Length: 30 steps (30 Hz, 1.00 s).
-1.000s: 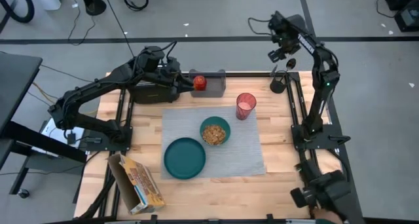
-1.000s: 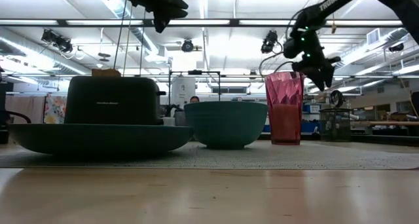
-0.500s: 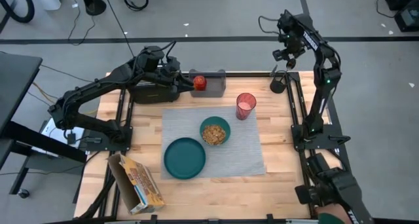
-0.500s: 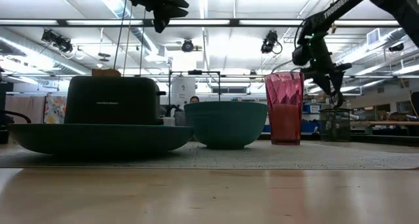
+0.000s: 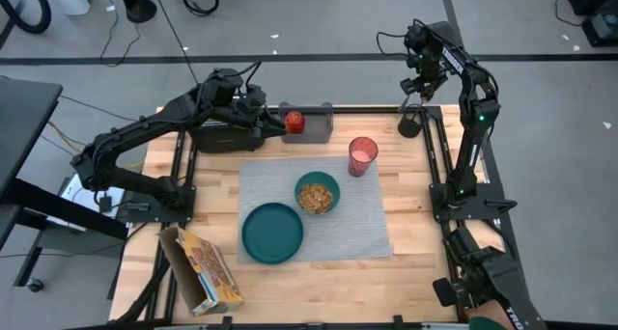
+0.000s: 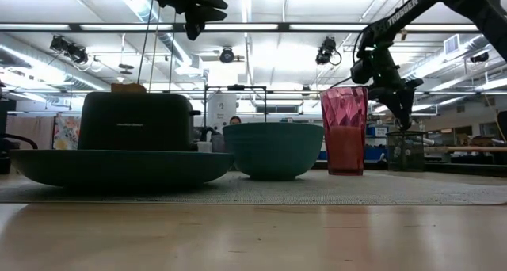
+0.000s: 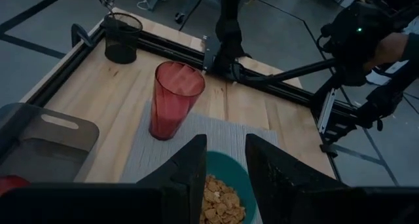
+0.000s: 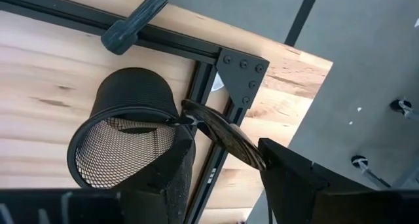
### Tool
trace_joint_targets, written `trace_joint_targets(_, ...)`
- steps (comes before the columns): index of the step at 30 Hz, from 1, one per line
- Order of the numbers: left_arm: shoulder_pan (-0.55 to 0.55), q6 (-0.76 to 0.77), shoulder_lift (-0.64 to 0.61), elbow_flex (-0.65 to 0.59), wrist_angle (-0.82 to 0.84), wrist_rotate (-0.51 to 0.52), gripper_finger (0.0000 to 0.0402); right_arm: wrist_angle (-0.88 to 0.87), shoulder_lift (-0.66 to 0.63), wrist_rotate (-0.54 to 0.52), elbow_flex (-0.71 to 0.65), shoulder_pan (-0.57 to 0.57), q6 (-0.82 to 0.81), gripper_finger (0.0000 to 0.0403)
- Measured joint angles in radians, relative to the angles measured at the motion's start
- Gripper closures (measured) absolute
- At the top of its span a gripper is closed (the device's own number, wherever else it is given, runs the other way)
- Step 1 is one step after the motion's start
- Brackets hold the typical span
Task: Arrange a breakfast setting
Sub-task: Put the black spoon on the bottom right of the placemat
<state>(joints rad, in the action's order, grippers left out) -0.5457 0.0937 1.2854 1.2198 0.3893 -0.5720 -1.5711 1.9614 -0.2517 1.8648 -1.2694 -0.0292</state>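
Note:
On the grey placemat stand the teal plate, the teal bowl with cereal in it and the red cup. A small red fruit lies on the grey tray. A toast slice sticks out of the black toaster. The metal spoon stands in a black mesh cup at the far right corner, bowl end up. My right gripper is open above that cup, pointing down, a finger on either side of the spoon's bowl. My left gripper is open over the toaster, holding nothing. My right gripper comes at the spoon's bowl end from above, pointing steeply down, with one finger on each side of it. I cannot tell whether the fingers touch it. The spoon's handle stays down in the mesh cup.
An open cereal box lies near the table's front left corner. Black frame rails run along the table's right edge beside the mesh cup. Bare wood lies between the red cup and the mesh cup.
My right gripper has come down toward the mesh cup and tipped to point more steeply downward; its fingers now stand around the spoon's bowl. The spoon has stayed in the cup.

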Motion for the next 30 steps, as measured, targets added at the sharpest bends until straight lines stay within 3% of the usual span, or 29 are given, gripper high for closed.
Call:
trace_joint_targets(10, -0.001, -0.001, 0.0, 0.0, -0.025, 0.001, 0.0287, 0.001, 0.0, 0.022, 0.035, 0.0, -0.005, 0.0281)
trace_joint_targets(21, -0.001, -0.003, 0.0, 0.0, -0.042, 0.002, 0.0287, 0.004, 0.0, 0.095, 0.056, 0.0, -0.046, 0.0388)
trace_joint_targets(30, -0.001, 0.0, 0.0, 0.0, -0.041, 0.002, 0.0287, 0.007, 0.0, 0.099, 0.056, 0.0, -0.04, 0.0391)
